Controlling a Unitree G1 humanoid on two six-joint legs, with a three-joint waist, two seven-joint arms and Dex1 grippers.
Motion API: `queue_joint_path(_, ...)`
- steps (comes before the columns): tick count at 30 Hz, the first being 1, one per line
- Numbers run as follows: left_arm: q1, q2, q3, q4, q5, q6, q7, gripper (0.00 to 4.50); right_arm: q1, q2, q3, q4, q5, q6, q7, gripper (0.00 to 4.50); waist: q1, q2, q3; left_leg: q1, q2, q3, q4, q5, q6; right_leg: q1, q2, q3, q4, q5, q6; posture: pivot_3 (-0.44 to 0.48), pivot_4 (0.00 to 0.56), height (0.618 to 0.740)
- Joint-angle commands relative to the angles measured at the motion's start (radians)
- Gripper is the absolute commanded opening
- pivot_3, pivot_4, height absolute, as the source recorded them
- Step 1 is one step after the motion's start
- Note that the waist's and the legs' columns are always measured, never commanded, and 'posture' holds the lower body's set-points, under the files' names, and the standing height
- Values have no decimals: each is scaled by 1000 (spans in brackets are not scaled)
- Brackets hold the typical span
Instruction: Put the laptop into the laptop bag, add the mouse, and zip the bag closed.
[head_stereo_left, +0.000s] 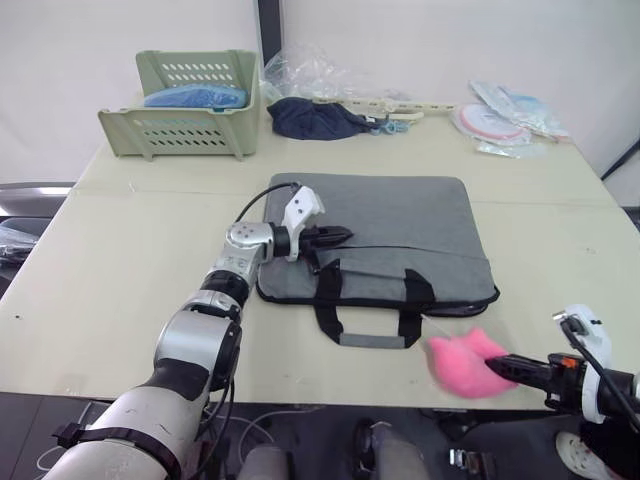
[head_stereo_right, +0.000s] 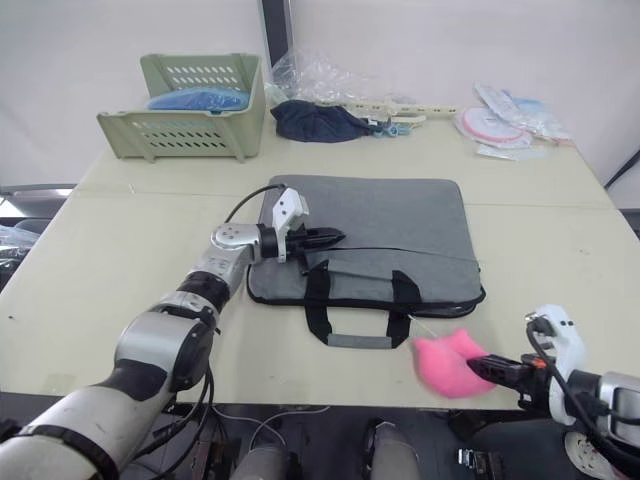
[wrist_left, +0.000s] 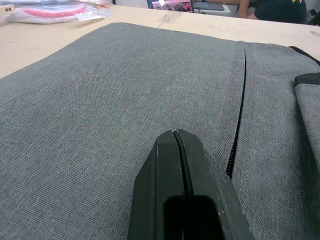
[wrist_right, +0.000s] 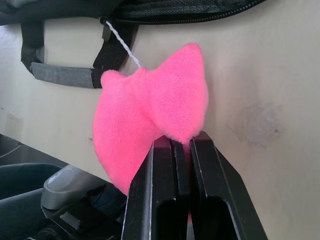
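Observation:
The grey laptop bag (head_stereo_left: 400, 225) lies flat on the table with its black handles (head_stereo_left: 370, 315) toward the front edge. My left gripper (head_stereo_left: 345, 235) is shut and rests on the bag's top face near its left side, beside a dark zip line (wrist_left: 239, 115). My right gripper (wrist_right: 182, 142) is shut on a pink plush toy (head_stereo_left: 462, 362) just off the bag's front right corner. A white string (wrist_right: 122, 45) ties the toy to the bag's edge. The laptop and the mouse are out of view.
A green basket (head_stereo_left: 185, 125) holding something blue stands at the back left. A dark blue cloth (head_stereo_left: 310, 118), clear plastic wrapping (head_stereo_left: 310, 70) and packaged items (head_stereo_left: 505, 115) lie along the back. The plush hangs near the table's front edge (head_stereo_left: 330, 395).

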Motion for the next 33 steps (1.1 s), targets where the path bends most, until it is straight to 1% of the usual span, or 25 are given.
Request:
queue_joint_path(1,73,2,-52,83,77,47,0,0,26,14,-62,52,-85,17,53,21,0,0,-1,0,0,0,0,0,0,0,0,0,0,0,0,0,150,740)
queue_joint_path(9,75,-3,-54,84,79,46,1,0,-3,19,-107,126,-191,28,114,21,0,2,-3,0,0,0,0,0,0,0,0,0,0,0,0,0,150,740)
queue_joint_path(20,85,-2,-58,82,82,43,-2,0,-47,19,-113,198,-332,30,197,21,0,2,-3,1,-1,0,0,0,0,1,0,0,0,0,0,0,150,740)
queue_joint_path(27,86,-3,-58,81,82,42,-4,0,-77,28,-124,227,-396,36,218,21,-1,4,-5,1,-1,0,0,0,0,1,0,1,0,0,0,0,150,740)
queue_joint_path(33,88,-5,-61,81,84,40,-5,0,-109,47,-130,266,-459,20,198,21,-1,4,-5,2,-1,0,0,0,0,2,0,1,0,0,0,0,150,740)
